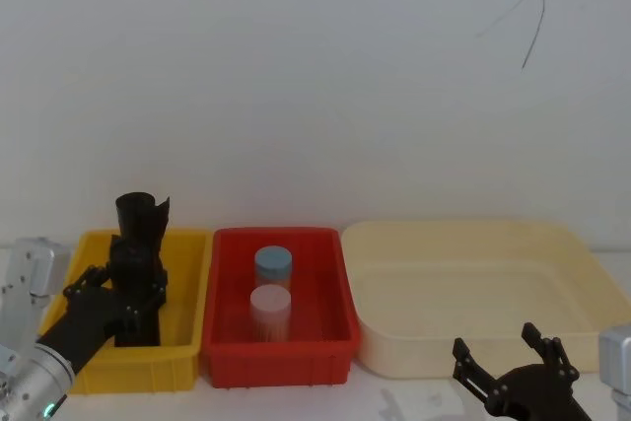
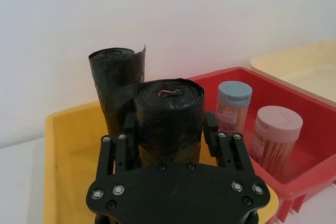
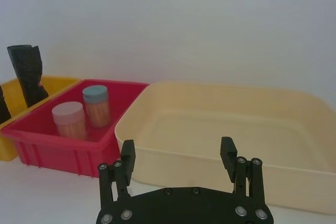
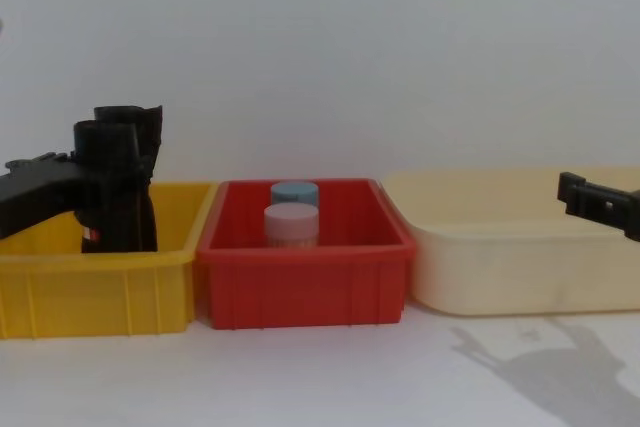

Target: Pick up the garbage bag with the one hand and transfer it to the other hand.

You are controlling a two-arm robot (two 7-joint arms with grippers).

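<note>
Nearest you on the right, the right pincer [image 1: 503, 350] hangs open above the bench [image 4: 320, 377], just in front of the cream tray [image 1: 414, 354]. Farther back on the left, the left pincer [image 2: 170, 124] looks closed on the garbage bag [image 2: 168, 95], which stands upright in the yellow bin [image 4: 95, 292]. Lift it straight up until it clears the rim. Avoid the slimmer roll [image 2: 116, 85] just behind, and leave the bag's upper end free.

The yellow bin [image 2: 71, 150] walls and 1 slim black roll [image 2: 115, 85] hem the garbage bag [image 2: 169, 114]; overhead lies open.
</note>
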